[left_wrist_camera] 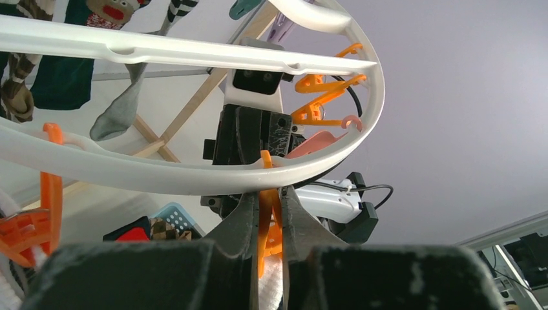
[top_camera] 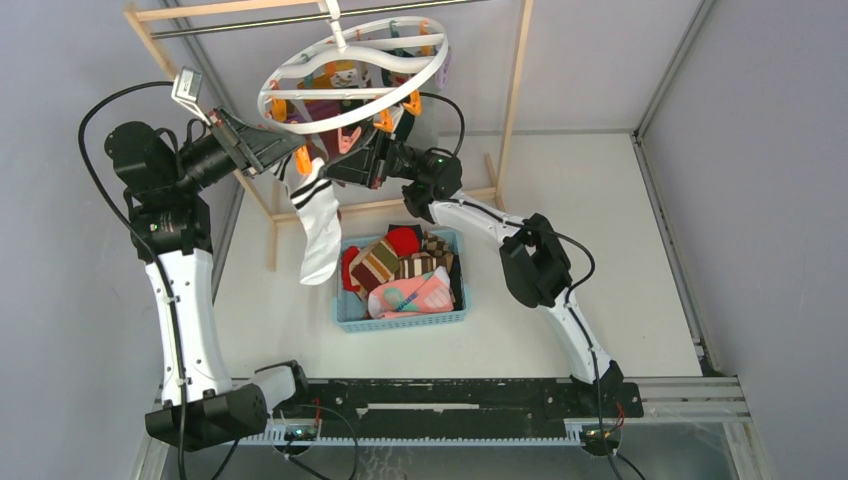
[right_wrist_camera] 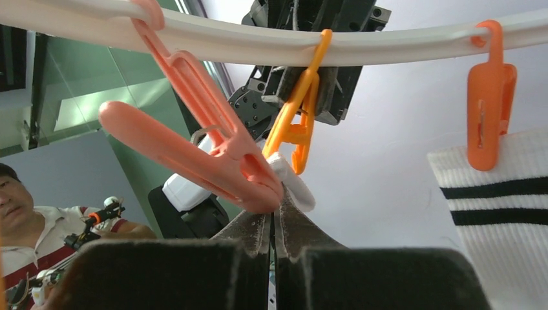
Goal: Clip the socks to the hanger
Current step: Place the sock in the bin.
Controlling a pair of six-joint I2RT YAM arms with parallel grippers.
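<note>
Task partly done. One white banded sock (top_camera: pixel 322 225) hangs clipped at the near-left rim of the hanger (left_wrist_camera: pixel 161 174). Other socks (left_wrist_camera: pixel 119 110) hang on its far side, and more socks (top_camera: pixel 410 290) lie in the blue basket (top_camera: pixel 400 322) below. The left gripper (left_wrist_camera: pixel 270 213) pinches an orange clip (left_wrist_camera: pixel 265 194). The right gripper (right_wrist_camera: pixel 274 213) is closed beside it, with white fabric at its tips.

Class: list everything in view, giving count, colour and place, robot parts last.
basket: one, blue, on table
basket socks: many, mixed colours, inside it
rack: one, light wood, behind basket
hanger: one, white, hung from rack
clips: several, orange and pink, on hanger's rim
banded socks: two, white, one clipped to hanger, one at right tool's tips
hung socks: several, grey, green, patterned, on hanger
man: one, light shirt, right wrist view's background
left tool: one, black, shut on orange clip
right tool: one, black, shut under hanger's rim
</note>
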